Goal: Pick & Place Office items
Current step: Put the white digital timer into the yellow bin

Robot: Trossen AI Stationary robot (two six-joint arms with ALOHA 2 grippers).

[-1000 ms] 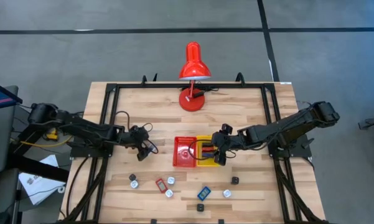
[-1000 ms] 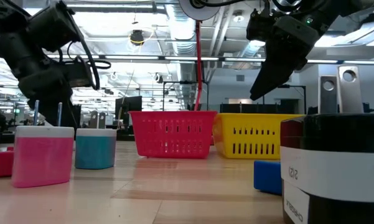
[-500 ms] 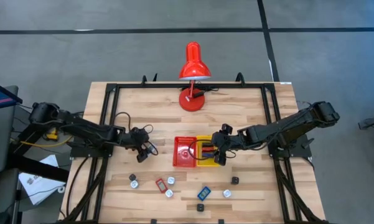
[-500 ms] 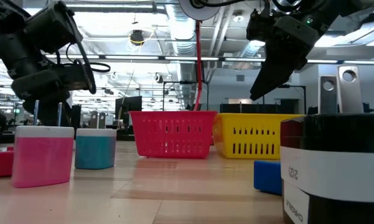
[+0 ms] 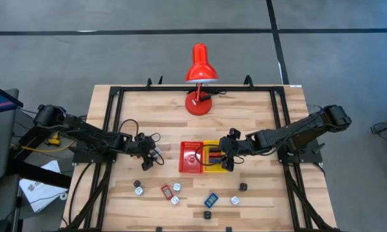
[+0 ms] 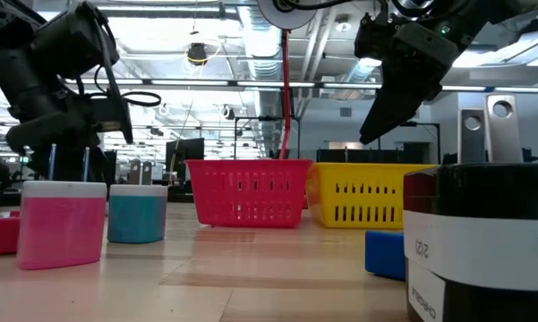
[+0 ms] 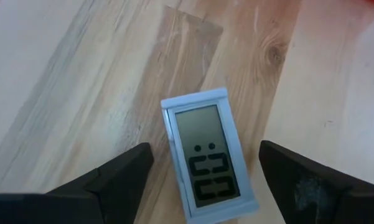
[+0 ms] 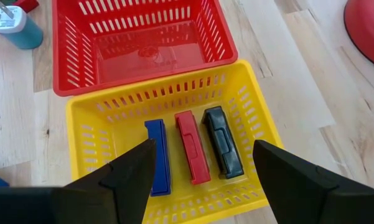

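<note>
We found the left end effector (image 7: 202, 163) spread wide over a small grey clock (image 7: 210, 162) lying face up on the desk (image 7: 81, 93), one finger to each side, clear of it. From above, that end effector (image 5: 143, 165) hung left of the red basket (image 5: 188, 157), with the loose items (image 5: 167, 191) scattered nearer the desk's front edge.

The right end effector (image 8: 202, 163) waited wide and empty above the yellow basket (image 8: 255, 118), which held blue (image 8: 156, 155), red (image 8: 191, 146) and black (image 8: 222, 142) staplers side by side.

We judged the step to be grasping the clock. It lay slightly skewed between the fingers, so we would turn the wrist to square it, descend until the fingertips nearly touched the wood, then close across the narrow sides. A flat case could slip or tip if caught on a corner.
</note>
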